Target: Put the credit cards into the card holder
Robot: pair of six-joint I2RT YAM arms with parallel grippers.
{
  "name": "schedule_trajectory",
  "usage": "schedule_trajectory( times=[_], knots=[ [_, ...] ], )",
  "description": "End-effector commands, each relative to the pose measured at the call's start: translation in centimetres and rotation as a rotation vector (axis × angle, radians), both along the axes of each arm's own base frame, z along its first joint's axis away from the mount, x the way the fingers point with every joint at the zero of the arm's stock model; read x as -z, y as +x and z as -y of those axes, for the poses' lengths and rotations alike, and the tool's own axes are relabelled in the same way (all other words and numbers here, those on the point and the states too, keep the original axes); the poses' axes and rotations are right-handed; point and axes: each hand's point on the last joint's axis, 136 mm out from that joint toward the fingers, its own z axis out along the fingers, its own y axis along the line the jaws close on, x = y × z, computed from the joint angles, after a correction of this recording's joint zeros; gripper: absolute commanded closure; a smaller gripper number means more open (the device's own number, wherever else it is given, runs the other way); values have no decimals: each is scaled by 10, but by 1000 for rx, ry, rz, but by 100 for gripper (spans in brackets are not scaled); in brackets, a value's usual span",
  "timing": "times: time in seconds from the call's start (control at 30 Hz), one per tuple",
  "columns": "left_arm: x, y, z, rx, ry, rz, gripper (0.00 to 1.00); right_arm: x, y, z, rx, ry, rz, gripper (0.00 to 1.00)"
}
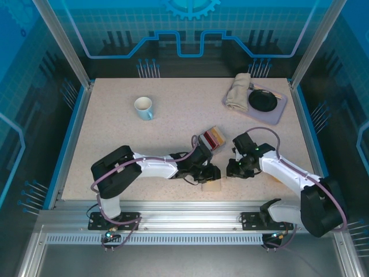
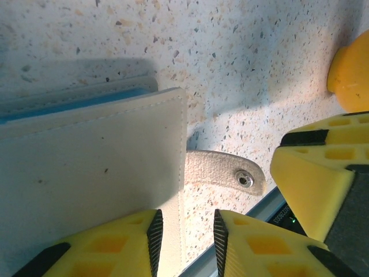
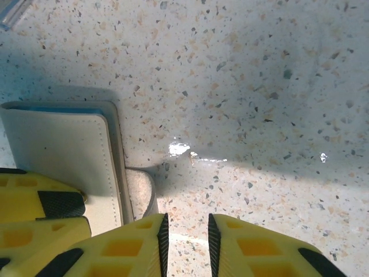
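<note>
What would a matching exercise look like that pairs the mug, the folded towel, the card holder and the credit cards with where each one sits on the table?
Things:
1. mug
2. folded towel
3. card holder
4. credit cards

Places:
A. on the tray at the far right
B. at the near edge of the table
C. mid-table, in a stack
D. standing alone, far half, left of centre

Pairs: 1-D, 2-A, 3-B, 4-C
</note>
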Motion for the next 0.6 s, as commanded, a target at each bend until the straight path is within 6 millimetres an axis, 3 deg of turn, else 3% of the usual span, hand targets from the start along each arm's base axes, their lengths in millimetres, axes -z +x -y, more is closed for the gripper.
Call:
schedule_trajectory(
  times=[0.0,0.4,0.57],
  knots=[
    [5,-3,-4,-4,26,-14,66,1,-13,0,-14,27,-44,71],
    [-6,2,-5,-21,1,22,66,-17,-12,-23,-88,155,-26,60],
    [-12,3,-8,-32,-6,42,67,-9,-14,-25,-101,132,-55,60]
  ],
)
